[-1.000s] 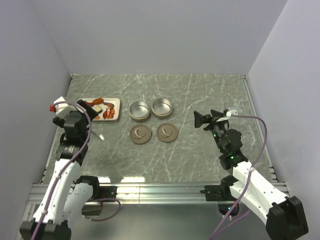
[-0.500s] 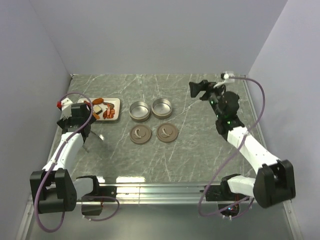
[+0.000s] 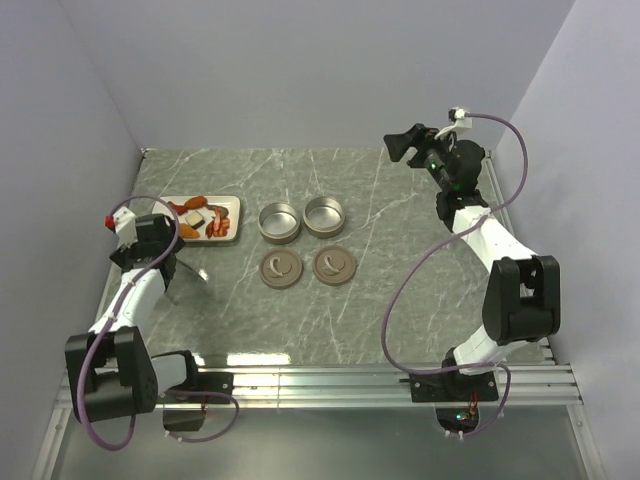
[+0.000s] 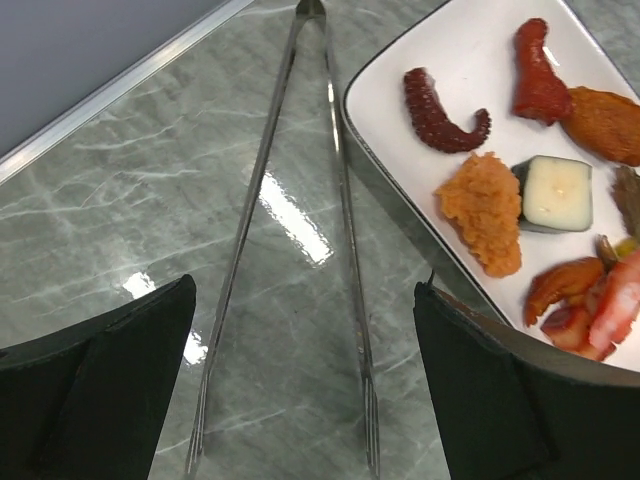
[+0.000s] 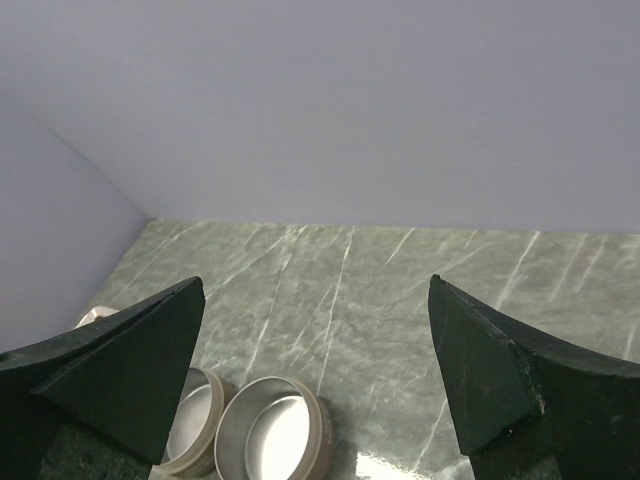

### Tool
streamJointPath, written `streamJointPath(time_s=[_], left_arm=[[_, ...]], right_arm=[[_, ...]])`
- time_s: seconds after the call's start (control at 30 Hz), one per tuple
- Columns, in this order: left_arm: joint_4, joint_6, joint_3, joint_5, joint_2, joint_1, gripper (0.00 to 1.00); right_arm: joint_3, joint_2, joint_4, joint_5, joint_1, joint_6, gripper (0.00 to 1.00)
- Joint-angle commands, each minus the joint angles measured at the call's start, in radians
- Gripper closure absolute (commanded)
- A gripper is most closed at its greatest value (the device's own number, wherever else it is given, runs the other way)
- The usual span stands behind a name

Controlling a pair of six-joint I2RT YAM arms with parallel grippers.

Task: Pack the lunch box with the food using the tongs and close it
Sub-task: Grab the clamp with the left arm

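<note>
The right gripper [image 5: 315, 290], gaping empty, is swinging back toward one o'clock; the left gripper [image 4: 305, 290], spread wide, is dropping over the tongs [image 4: 348, 260] lying beside the food [image 4: 485, 205] on its plate [image 4: 460, 40] at ten o'clock

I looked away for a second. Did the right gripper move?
Yes. The right gripper moved away from the arms' bases toward the back wall, and it is now farther back than the open tins.

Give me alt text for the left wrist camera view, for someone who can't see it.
Metal tongs lie on the marble table beneath the open left gripper, beside a white plate holding red-brown, orange and white food pieces.
</note>
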Motion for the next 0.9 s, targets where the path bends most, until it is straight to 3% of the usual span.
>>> streamJointPath(time_s=[0.0,0.23,0.5,0.87], left_arm=[[0.075,-0.011,-0.011,0.047,0.017,0.019,0.03],[0.153,0.032,-0.048,0.229,0.101,0.090,0.07],[0.158,0.023,-0.089,0.199,0.054,0.113,0.09],[0.237,0.044,-0.091,0.280,0.101,0.197,0.14]], right_arm=[[0.047,0.028,0.090,-0.124,-0.030,0.038,0.00],[0.035,0.044,0.151,-0.153,-0.043,0.047,0.00],[0.039,0.090,0.217,-0.216,-0.082,0.122,0.00],[-0.028,0.055,0.306,-0.238,-0.125,0.154,0.00]])
